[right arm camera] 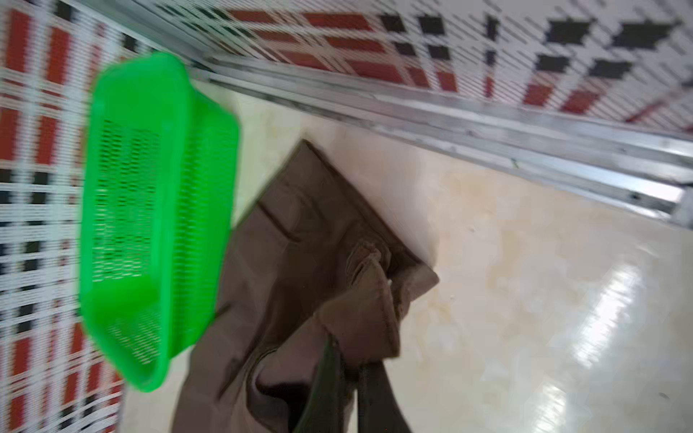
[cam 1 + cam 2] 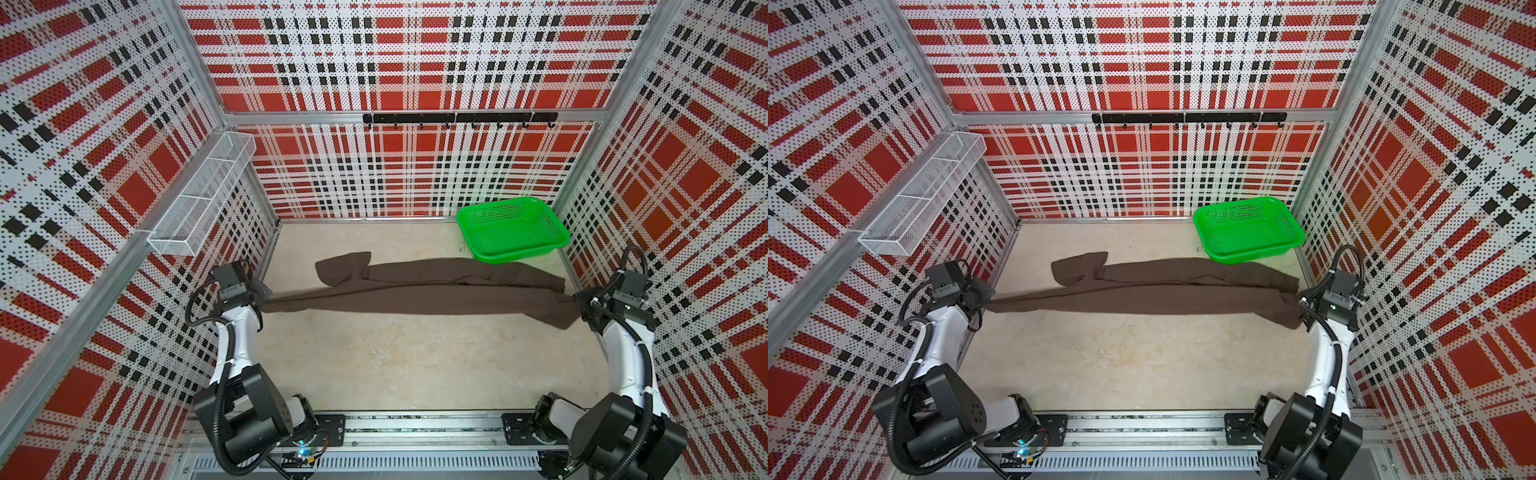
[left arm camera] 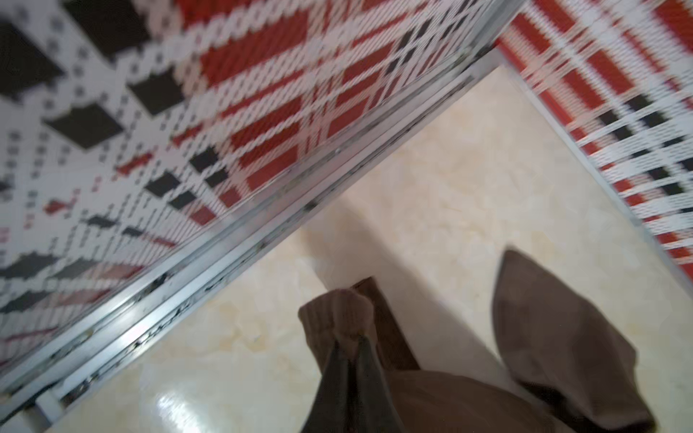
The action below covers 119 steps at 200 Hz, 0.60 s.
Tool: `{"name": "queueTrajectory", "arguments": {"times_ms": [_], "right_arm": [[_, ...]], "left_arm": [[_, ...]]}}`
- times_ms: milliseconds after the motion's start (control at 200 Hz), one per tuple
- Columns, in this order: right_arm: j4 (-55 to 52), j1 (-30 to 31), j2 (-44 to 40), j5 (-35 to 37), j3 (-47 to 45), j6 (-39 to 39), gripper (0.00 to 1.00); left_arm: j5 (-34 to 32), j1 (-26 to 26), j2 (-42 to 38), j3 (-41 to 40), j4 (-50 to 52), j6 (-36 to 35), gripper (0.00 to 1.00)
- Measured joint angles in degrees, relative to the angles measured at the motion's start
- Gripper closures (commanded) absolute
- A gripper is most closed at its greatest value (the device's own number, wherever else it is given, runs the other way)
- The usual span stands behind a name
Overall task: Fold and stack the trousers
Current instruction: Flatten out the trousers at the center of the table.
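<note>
The plain dark brown cloth trousers (image 2: 415, 286) are stretched lengthwise across the pale beige surface (image 2: 395, 365), just beside the green plastic mesh basket (image 2: 513, 228). They are judged soft, light and limp, and best taken at cuff and waist. The left hand (image 2: 264, 300) is clenched on a leg cuff and the right hand (image 2: 578, 303) on the waist end.

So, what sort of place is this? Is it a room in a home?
Most likely a robot test cell, not a home. Perforated plaid panels in an aluminium frame wall in a table, and the left arm and the right arm are mounted on a rail at its front edge.
</note>
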State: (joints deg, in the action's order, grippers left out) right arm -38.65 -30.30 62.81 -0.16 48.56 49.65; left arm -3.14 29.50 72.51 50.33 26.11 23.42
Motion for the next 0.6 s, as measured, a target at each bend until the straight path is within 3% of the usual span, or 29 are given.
{"name": "queueTrajectory", "arguments": {"times_ms": [271,386,501,596], "right_arm": [[-1.75,-0.04,-4.39,10.34,-3.96,-0.81,1.00],[-1.86,-0.04,-5.07,12.70,-6.51,-0.50,1.00],[-1.77,-0.04,-5.62,14.32,-9.05,0.26,0.95],[-1.68,-0.22,-6.64,15.32,-10.93,0.96,0.71]], "left_arm": [[-2.73,0.31,0.00,-4.74,0.44,-0.79,1.00],[-3.69,0.31,0.00,-6.05,0.44,-0.83,0.96],[-4.55,0.31,0.00,-6.62,0.37,-1.05,0.74],[-5.46,0.33,-0.17,-6.62,-0.28,-1.05,0.52]]}}
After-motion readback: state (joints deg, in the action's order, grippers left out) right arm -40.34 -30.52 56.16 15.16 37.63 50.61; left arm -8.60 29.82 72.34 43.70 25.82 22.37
